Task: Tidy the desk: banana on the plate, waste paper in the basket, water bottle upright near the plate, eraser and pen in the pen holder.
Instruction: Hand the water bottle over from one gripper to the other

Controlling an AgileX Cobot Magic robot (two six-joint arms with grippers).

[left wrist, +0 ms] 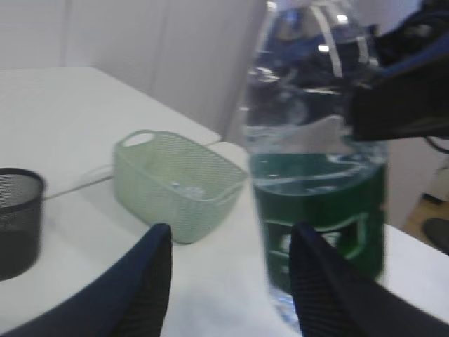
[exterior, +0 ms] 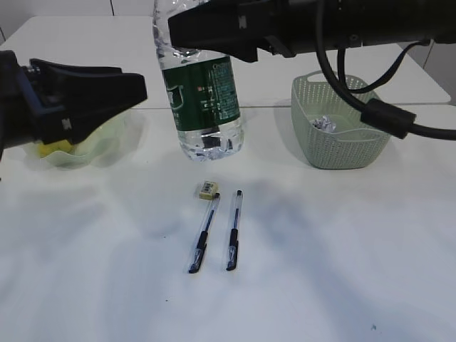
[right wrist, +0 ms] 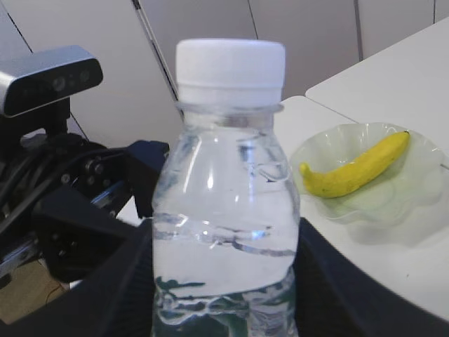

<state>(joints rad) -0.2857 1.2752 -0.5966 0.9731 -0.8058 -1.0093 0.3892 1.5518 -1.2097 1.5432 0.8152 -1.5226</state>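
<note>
Right tool [right wrist: 224, 281] clamped on water bottle [exterior: 203, 92], upright, base well above table [exterior: 320, 249]. Left tool [left wrist: 228, 281] wide, empty. Risk: early release, tipping onto eraser [exterior: 208, 189], pens.

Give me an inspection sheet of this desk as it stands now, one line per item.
Surface: white table, bare in front.
Job's things: banana on the plate; waste paper in the basket; water bottle upright, base well above the table; eraser and two pens lying loose; pen holder on the table, contents not visible.
Clutter: nothing seen.
End effectors: right end effector closed on the water bottle; left end effector open, holding nothing.
Cables: black cable hanging over the basket.
Surroundings: pale wall panels.
</note>
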